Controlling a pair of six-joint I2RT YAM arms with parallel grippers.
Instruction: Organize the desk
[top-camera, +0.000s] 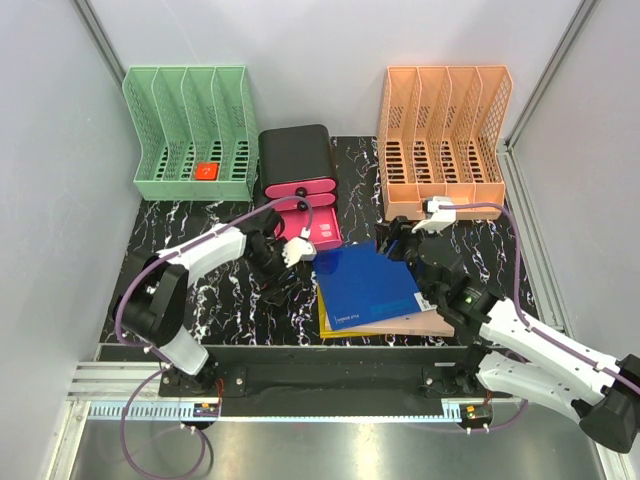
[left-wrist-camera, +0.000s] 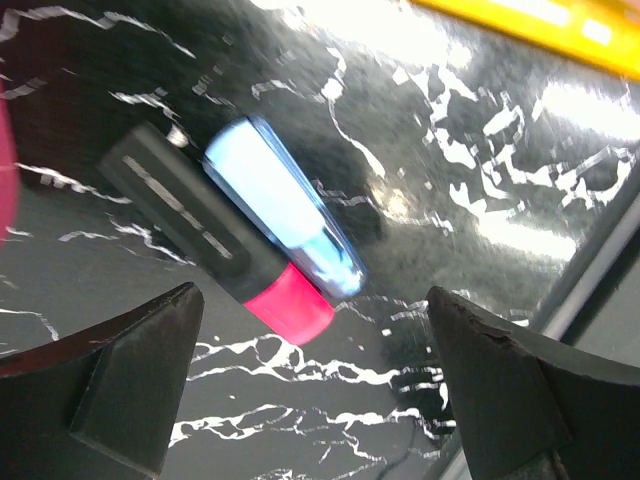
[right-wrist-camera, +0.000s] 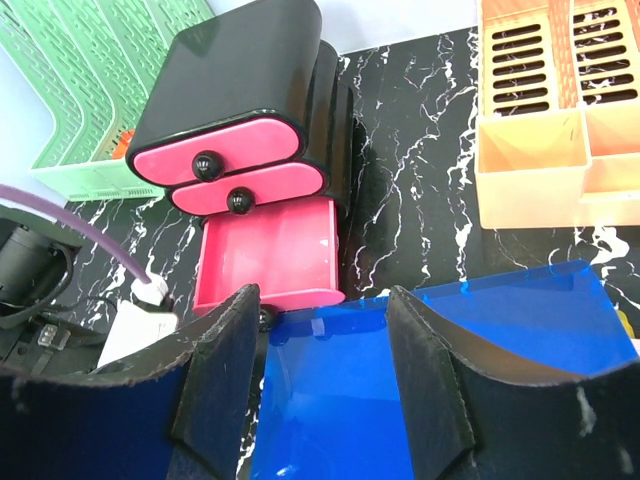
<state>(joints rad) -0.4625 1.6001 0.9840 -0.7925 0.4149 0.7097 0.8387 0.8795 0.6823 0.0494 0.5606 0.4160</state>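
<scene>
- Where my left gripper (left-wrist-camera: 312, 300) hangs low over the desk (top-camera: 235, 305), its jaws are spread wide and hold nothing. Two small items (left-wrist-camera: 245, 225), one black and red, one pale blue, lie on the marble under the gap, touching neither finger.
- My right gripper (right-wrist-camera: 322, 300) stands part open over the far right corner of the blue folder (top-camera: 365, 285), with nothing clamped in it.
- Writing: a line of pale print sits near the folder's near left corner, too small to read. The items' markings are blurred.
- Counts:
  - Two racks, green (top-camera: 190, 130) far left and orange (top-camera: 445, 135) far right, four slots each.
  - One red thing (top-camera: 206, 171) in the green rack.
  - One drawer unit (top-camera: 297, 165) between the racks, with three pink drawers: the upper two shut, the bottom drawer (top-camera: 322, 228) pulled out.
  - Three folders stacked, blue on top, with yellow and pink edges showing under it.
- Edges and room:
  - The desk fills the middle of the top view, with the racks along its far side and its black rail just ahead of my arm bases.
  - The folders lie near the rail, right of centre.
  - Bare marble lies left of my left arm, and a strip runs between the drawer unit and the orange rack.
  - The open drawer's front is just beside the blue folder's far left corner.
</scene>
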